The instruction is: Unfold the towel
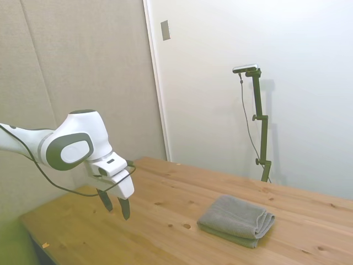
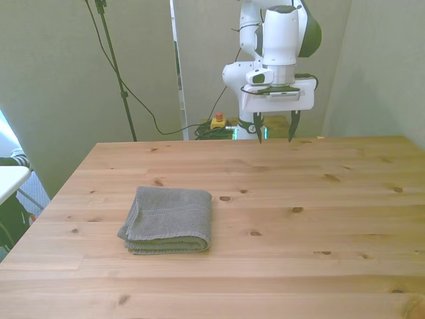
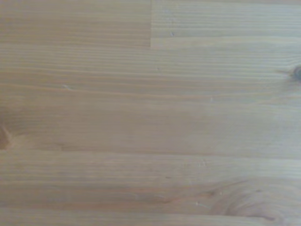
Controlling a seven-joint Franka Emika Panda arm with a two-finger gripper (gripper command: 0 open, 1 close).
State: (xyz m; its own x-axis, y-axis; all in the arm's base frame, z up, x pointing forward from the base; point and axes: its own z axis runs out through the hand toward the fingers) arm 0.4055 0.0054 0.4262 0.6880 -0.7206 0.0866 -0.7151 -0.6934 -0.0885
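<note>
One white arm reaches over the wooden table, its wrist head turned downward so that the gripper points at the boards. In the front view the gripper hangs at about 12 o'clock of the table, just above the far edge; in the side view it hangs above the boards at about 9 o'clock, not touching the surface. The two dark fingers stand well apart, with bare air between them and nothing held. A black cable loops from the arm's casing down past the wrist head.

One grey towel lies folded flat on the table, at about 8 o'clock from the table's centre in the front view and well apart from the gripper. Its stacked layers show along the near side, and its rounded fold runs along the side toward the front view's right. In the side view the towel sits at about 4 o'clock, the layered edges facing the picture's lower right.

Bare boards surround the towel on every side, with the widest open stretch toward 3 o'clock in the front view. The towel lies nearer the near edge than the far edge. The wrist view shows only wood grain with a dark knot.
</note>
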